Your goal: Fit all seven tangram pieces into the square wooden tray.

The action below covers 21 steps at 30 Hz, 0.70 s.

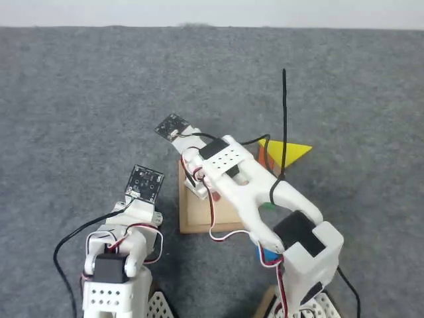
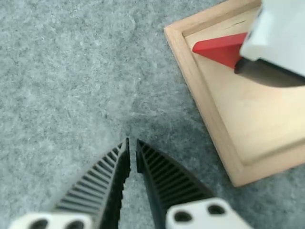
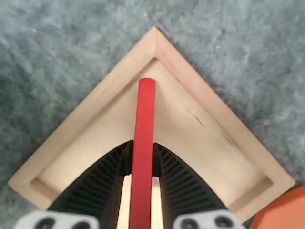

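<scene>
Right gripper (image 3: 143, 148) clamps red piece (image 3: 146, 102) on edge, tip aimed at tray (image 3: 90, 102) corner. Lower slow, lay flat, seat tip against both walls before release. Left gripper (image 2: 132, 145) near-closed, empty, over mat beside tray. Yellow piece (image 1: 295, 150) beyond tray

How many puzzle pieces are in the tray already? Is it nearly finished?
Barely started. No piece lies flat in the visible part of the tray. The right gripper holds the red piece on edge over one tray corner. The yellow piece and orange piece lie outside it, so most of it is left.
</scene>
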Available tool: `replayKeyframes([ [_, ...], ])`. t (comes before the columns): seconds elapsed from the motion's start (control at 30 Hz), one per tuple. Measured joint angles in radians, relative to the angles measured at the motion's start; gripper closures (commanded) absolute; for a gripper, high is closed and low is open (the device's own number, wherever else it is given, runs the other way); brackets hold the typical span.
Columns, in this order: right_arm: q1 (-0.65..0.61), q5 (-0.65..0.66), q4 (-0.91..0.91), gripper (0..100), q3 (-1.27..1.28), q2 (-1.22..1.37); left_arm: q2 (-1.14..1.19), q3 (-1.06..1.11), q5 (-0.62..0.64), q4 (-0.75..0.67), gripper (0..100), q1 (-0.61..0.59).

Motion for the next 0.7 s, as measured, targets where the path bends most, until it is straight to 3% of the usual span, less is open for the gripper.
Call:
replayKeyframes([
  [0.17,-0.002,0.0,-0.011,80.9,0.0,0.0,0.0,0.0,0.0,0.0,98,0.0],
  [0.7,0.129,0.002,-0.014,81.3,-0.087,0.002,0.0,0.0,0.0,0.0,98,0.0],
])
